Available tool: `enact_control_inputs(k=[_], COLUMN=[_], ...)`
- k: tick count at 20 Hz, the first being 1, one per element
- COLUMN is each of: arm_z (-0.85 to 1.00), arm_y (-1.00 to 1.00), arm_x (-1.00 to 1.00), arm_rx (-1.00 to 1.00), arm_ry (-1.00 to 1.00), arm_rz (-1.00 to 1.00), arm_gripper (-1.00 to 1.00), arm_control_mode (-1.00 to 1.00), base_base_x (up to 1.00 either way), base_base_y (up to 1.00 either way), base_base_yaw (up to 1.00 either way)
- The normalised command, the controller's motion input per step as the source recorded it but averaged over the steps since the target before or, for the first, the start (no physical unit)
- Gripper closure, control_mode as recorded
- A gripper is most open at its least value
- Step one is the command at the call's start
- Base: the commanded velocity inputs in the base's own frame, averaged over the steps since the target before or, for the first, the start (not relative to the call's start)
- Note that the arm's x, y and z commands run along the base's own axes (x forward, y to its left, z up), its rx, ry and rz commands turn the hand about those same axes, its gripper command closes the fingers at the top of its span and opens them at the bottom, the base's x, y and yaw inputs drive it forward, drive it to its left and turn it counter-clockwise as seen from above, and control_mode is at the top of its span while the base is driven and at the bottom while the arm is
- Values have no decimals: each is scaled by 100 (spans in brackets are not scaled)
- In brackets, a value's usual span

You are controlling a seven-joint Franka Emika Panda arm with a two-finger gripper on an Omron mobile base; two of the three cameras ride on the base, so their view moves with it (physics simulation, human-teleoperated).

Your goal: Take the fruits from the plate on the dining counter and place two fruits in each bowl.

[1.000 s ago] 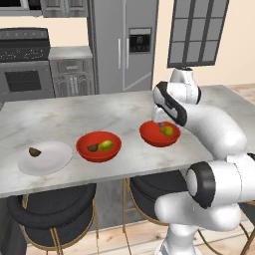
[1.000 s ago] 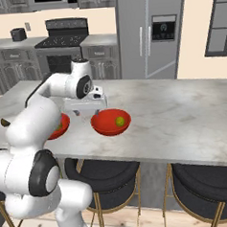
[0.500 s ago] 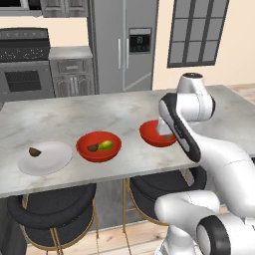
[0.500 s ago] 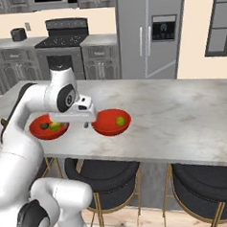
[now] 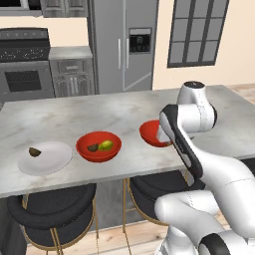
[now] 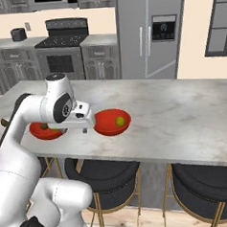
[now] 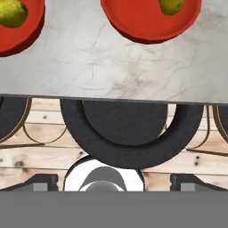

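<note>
The claw (image 6: pixel 88 126) is hanging wide and empty over the bench (image 6: pixel 183 115) edge — one bowl (image 6: pixel 112 121) just beside it, holding a pear (image 6: pixel 119 120); its axis is unclear.

You're looking at the dining counter (image 5: pixel 94 117), a long light-grey marbled slab running across the left base view. Directly on it, along the near edge, sit three dishes in a row. The white plate (image 5: pixel 50 162) is at nine o'clock, with one dark fruit (image 5: pixel 34 152) on it. Just beside it, toward three o'clock, is a red bowl (image 5: pixel 98 147). The second red bowl (image 5: pixel 149 133) sits farther along at three o'clock, partly hidden. In the right base view that bowl (image 6: pixel 112 122) sits near the front edge.
</note>
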Motion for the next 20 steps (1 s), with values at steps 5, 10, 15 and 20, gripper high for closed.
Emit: enact_control_inputs(k=[5, 10, 15, 20], arm_z=[0, 0, 0, 0], arm_y=[16, 0, 0, 0], arm_x=[0, 0, 0, 0], arm_rx=[0, 0, 0, 0], arm_ry=[0, 0, 0, 0], arm_rz=[0, 0, 0, 0], arm_gripper=[-100, -100, -100, -100], arm_control_mode=[100, 100, 100, 100], base_base_x=[0, 5, 25, 40], base_base_y=[54, 92, 77, 70], base_base_yaw=[0, 0, 0, 0])
